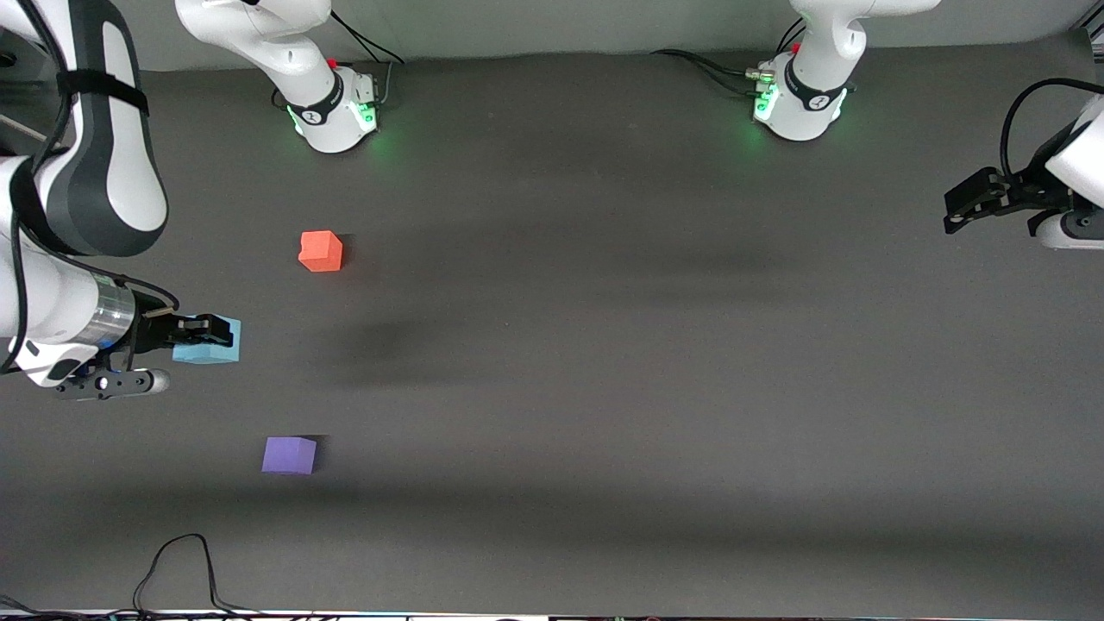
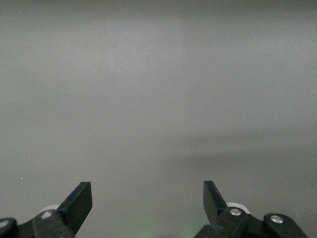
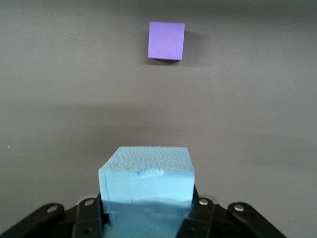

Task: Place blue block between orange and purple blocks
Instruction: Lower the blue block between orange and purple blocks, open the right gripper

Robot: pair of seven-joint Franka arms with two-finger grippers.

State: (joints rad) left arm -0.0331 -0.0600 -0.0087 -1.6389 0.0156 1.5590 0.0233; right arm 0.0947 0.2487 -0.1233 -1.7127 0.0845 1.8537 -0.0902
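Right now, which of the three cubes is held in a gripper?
The blue block: it sits clamped between the fingers of the right gripper. The orange block and purple block rest free on the table, untouched. The left gripper waits open.

white arms with dark grey joint bands, a silver ring at the right wrist (image 1: 112, 315), green lights on both bases (image 1: 341, 112), black cables. black fingers (image 2: 79, 201) wedge-tipped, silver screws (image 3: 203, 202) just beside them.
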